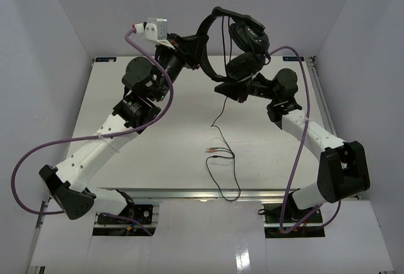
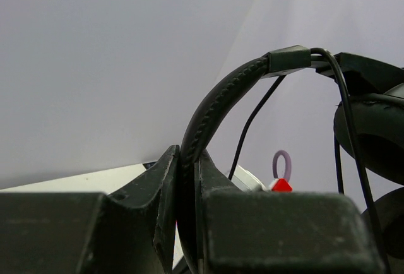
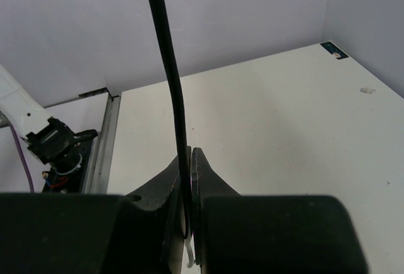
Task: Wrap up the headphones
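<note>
The black headphones [image 1: 243, 37] hang in the air above the far part of the white table [image 1: 158, 154]. My left gripper [image 1: 197, 50] is shut on the padded headband [image 2: 211, 113], which curves up from between my jaws; the ear cups [image 2: 372, 132] hang at the right of the left wrist view. My right gripper [image 1: 222, 89] sits just below the ear cups, shut on the thin black cable [image 3: 165, 53]. The cable [image 1: 218, 119] drops from there to the table, and its reddish plugs [image 1: 213, 151] lie on the surface. The boom mic cannot be made out.
Thick purple robot cables [image 1: 25, 160] loop beside both arms. White walls enclose the table on the left, back and right. A metal rail [image 3: 104, 141] runs along the table's edge in the right wrist view. The loose cable tail [image 1: 233, 189] reaches the front edge.
</note>
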